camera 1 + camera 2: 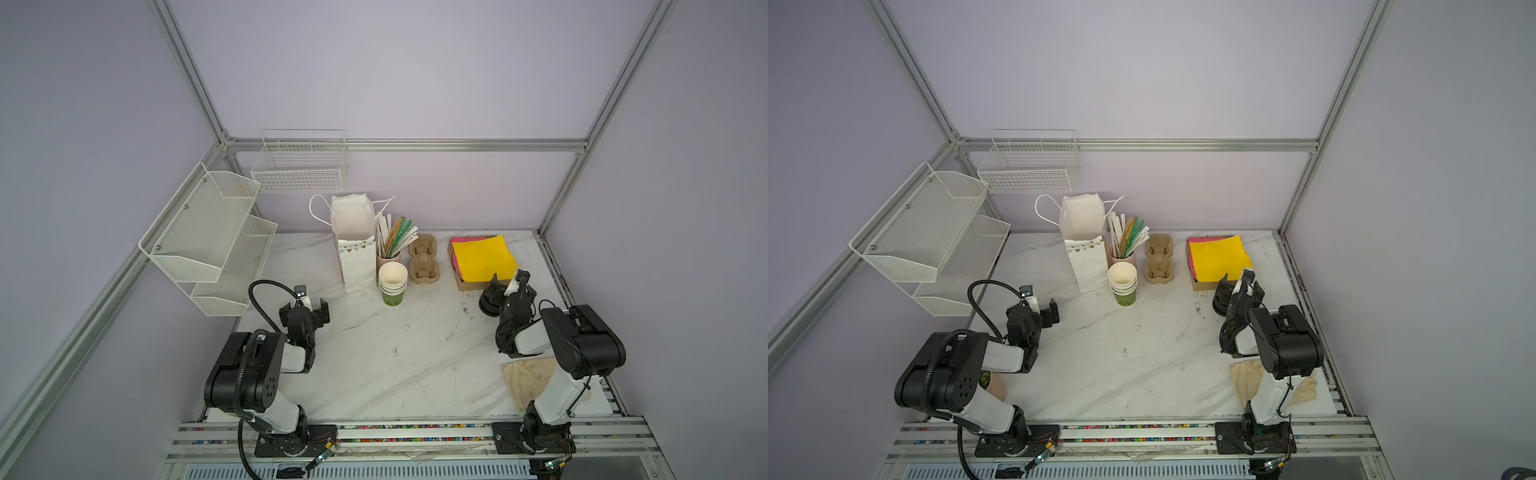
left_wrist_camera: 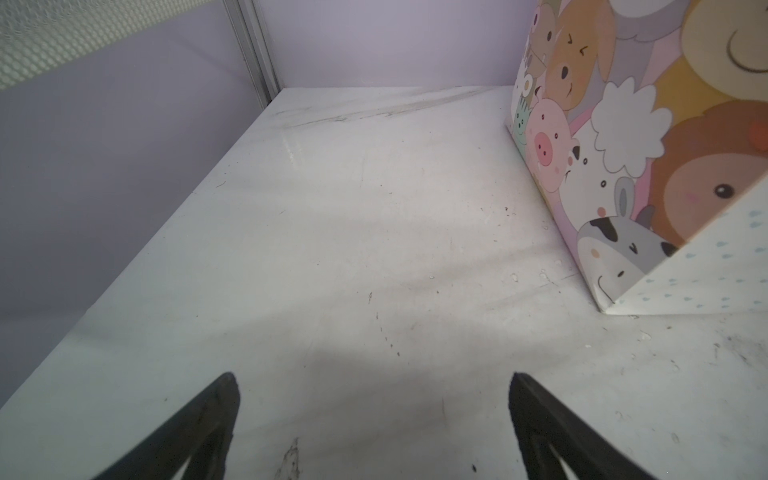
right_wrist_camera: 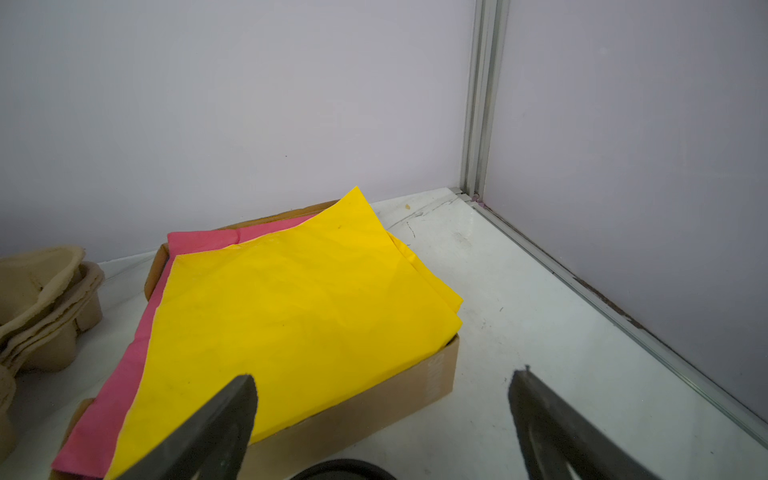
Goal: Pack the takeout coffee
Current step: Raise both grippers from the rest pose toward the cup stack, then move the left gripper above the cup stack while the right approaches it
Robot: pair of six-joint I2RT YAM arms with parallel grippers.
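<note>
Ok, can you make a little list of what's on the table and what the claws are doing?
bag: upright, open, at the back
straws: in pink cup, beside bag
cups: green stack, in front of straws
box: yellow paper on top
left claw: open, empty
right claw: open, empty, by box

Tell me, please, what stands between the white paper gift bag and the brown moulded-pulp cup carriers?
In both top views, a pink cup of wrapped straws stands between them, with the nested stack of green paper cups just in front of it.
</note>
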